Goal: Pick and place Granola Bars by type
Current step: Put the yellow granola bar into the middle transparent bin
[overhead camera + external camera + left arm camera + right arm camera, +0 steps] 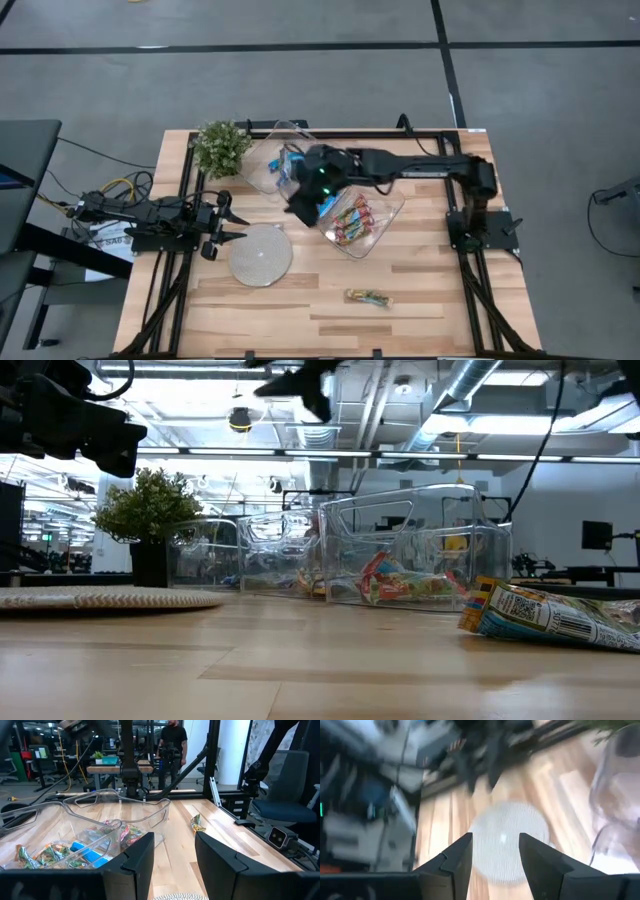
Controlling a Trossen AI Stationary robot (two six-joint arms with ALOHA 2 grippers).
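The right gripper (pixel 303 207) hangs over the middle of the light wooden counter (pixel 440 300), by the middle one of the three clear plastic trays. Its jaws stand apart at a middling width with nothing between them; the right wrist view shows only the round grey woven disc (pixel 507 841) through the gap.

One clear tray (pixel 266 170), nearer the back edge and beside the small potted green plant (pixel 221 147), holds blue-and-white wrapped bars (pixel 290 160). Another clear tray (pixel 392 212), just to the right of the gripper, holds multicoloured foil bars (pixel 352 224).

One multicoloured foil granola bar (pixel 368 297) lies loose on the counter near the front edge, well apart from the trays. Its long axis runs roughly along that front edge. It lies toward the front and somewhat right of the right gripper, and the right arm looks the nearer one, so I judge that bar the likely next pick.

The left gripper (pixel 222 228) waits near the left edge beside the grey disc, jaws part open and empty.

The low view shows the loose bar's printed wrapper end (pixel 555 617) flat on the wood, which the high view cannot resolve. The left wrist view catches it (pixel 197 823) to the right of the trays, and a person standing in the room behind.
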